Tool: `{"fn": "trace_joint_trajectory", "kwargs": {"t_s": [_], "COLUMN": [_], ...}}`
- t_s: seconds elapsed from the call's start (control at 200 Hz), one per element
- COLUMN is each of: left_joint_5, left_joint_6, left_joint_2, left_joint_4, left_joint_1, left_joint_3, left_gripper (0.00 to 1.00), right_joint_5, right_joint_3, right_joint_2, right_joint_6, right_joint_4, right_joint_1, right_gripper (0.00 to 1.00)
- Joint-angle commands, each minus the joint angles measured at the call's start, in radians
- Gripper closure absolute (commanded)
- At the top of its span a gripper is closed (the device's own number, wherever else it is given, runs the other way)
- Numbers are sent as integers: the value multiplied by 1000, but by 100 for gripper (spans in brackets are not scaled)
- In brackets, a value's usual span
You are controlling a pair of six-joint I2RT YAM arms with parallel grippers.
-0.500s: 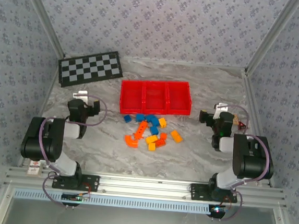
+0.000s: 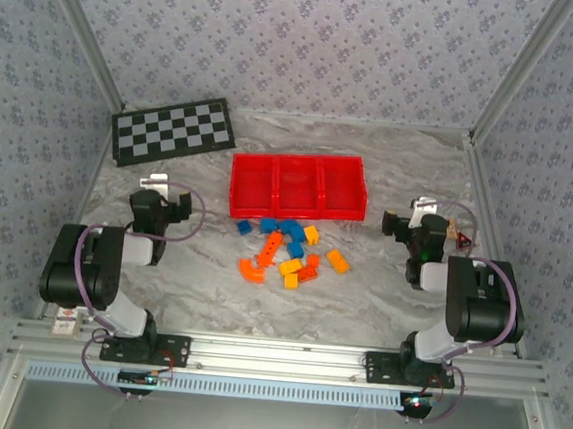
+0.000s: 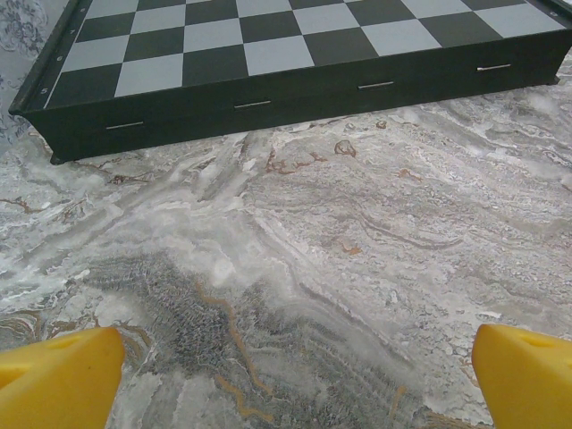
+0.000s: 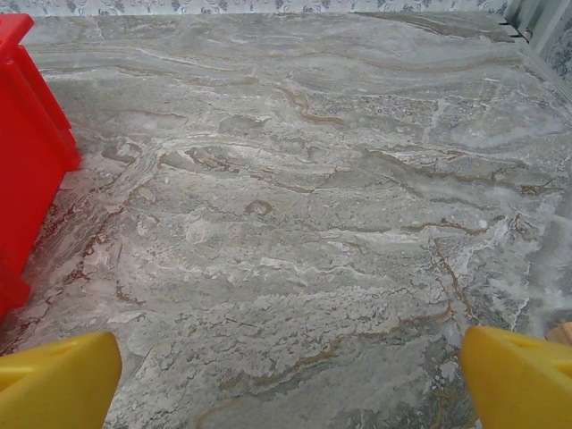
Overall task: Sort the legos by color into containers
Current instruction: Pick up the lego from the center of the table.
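Note:
The legos lie in a loose heap on the marble table, just in front of the containers, three joined red bins that look empty. Blue bricks sit nearest the bins. A curved orange piece is at the heap's left, and a yellow-orange brick at its right. My left gripper is open over bare table left of the heap, its yellow fingertips far apart. My right gripper is open over bare table right of the bins, with a bin's red wall at its left.
A black-and-white checkered board lies at the back left, its dark edge just ahead of my left gripper. Patterned walls and metal rails enclose the table. Both arms are folded back near their bases.

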Motion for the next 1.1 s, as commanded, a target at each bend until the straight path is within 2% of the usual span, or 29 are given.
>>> {"fn": "trace_joint_trajectory", "kwargs": {"t_s": [0.0,0.545,0.59,0.62,0.665,0.695,0.735,0.78,0.82,0.86,0.954,1.094], "left_joint_5": [17,39,37,29,-25,-68,-121,-174,-210,-239,-254,-132], "left_joint_6": [-8,-11,-8,-1,16,14,-13,-74,-126,-178,-302,-419], "left_joint_2": [-6,-7,-9,-26,-89,-145,-215,-285,-347,-402,-519,-616], "left_joint_4": [8,3,12,10,-69,-177,-318,-455,-561,-653,-896,-1247], "left_joint_1": [9,19,18,9,-19,-41,-62,-82,-100,-122,-150,-161], "left_joint_3": [18,19,17,15,30,60,105,150,182,210,286,406], "left_gripper": [0,0,0,0,0,0,0,0,0,0,0,0], "right_joint_5": [-12,-3,62,148,200,231,274,287,264,211,40,-215], "right_joint_3": [20,18,9,-9,-40,-38,9,94,164,223,338,467], "right_joint_2": [-3,-3,-6,-18,-84,-156,-260,-354,-408,-442,-478,-464], "right_joint_6": [0,-1,6,12,1,-9,18,153,229,301,363,341], "right_joint_4": [-8,-4,16,46,67,5,-177,-468,-645,-775,-983,-1255], "right_joint_1": [-7,-6,7,26,50,69,83,78,60,36,-1,38], "right_gripper": [0,0,0,0,0,0,0,0,0,0,0,0]}}
